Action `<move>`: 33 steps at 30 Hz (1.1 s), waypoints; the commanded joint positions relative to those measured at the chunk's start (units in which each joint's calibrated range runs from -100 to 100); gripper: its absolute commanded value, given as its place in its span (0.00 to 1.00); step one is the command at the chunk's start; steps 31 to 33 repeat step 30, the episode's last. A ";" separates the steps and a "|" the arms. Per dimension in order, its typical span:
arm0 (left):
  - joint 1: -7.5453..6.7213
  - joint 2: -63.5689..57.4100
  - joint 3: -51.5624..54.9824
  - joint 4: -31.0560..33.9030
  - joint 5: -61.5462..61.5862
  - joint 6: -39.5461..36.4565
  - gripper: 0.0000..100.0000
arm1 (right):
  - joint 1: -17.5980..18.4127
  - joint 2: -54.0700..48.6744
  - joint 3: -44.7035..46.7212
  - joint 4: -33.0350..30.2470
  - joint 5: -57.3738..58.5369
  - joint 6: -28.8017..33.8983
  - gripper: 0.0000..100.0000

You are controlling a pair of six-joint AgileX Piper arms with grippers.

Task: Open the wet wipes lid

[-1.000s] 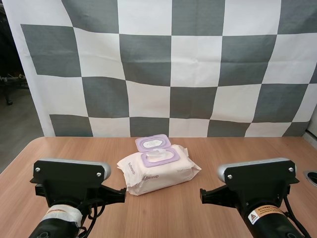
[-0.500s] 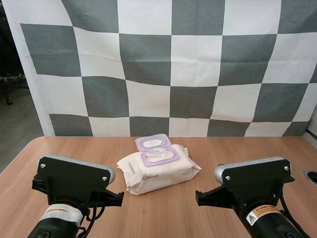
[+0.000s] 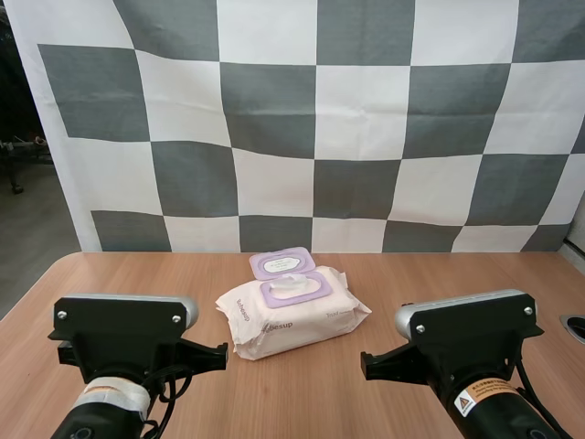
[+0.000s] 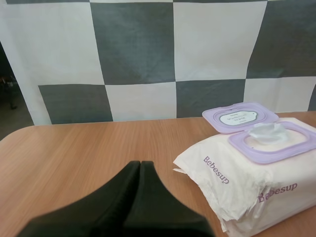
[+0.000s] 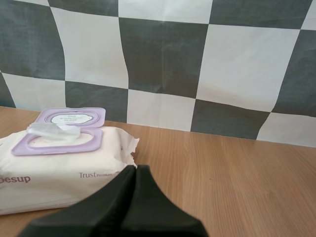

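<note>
- Two grippers wait at the near side of the table (image 3: 439, 274), one to each side of the wet wipes pack (image 3: 292, 320). The left gripper (image 4: 140, 164) has its fingers pressed together into one dark wedge, clenched on nothing. It points at bare wood just left of the pack's near-left corner
- Lying flat near the middle of the table, the pack sits between the two arms and farther out, turned a little askew
- Its purple lid (image 3: 282, 264) is already flipped up and lies back on the far side, hinged to the purple frame (image 4: 269, 155). A white wipe (image 4: 266, 132) pokes up through the opening, so the task looks done
- By my judgement the body is a soft, crinkly film pouch, fairly light. It would dent under a pinch and slide on the smooth wood under a sideways push
- Only the frame and lid look stiff. The lid's free lip is thin, slick plastic and the natural place to catch it, with the other gripper pressing the pouch down beside the frame
- On the right, the right gripper (image 5: 136, 169) is likewise closed on nothing, its wedge aimed near the pack's right end, not touching it
</note>
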State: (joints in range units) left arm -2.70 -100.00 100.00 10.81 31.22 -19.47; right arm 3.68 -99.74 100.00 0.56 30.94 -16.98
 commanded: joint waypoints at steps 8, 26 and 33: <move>0.03 0.00 0.00 0.09 -1.35 -0.16 0.00 | 0.01 -0.09 0.00 -0.05 -0.03 0.01 0.00; 0.03 0.00 0.00 0.09 -1.35 -0.16 0.00 | 0.01 -0.09 0.00 -0.05 -0.03 0.01 0.00; 0.03 0.00 0.00 0.09 -1.35 -0.16 0.00 | 0.01 -0.09 0.00 -0.05 -0.03 0.01 0.00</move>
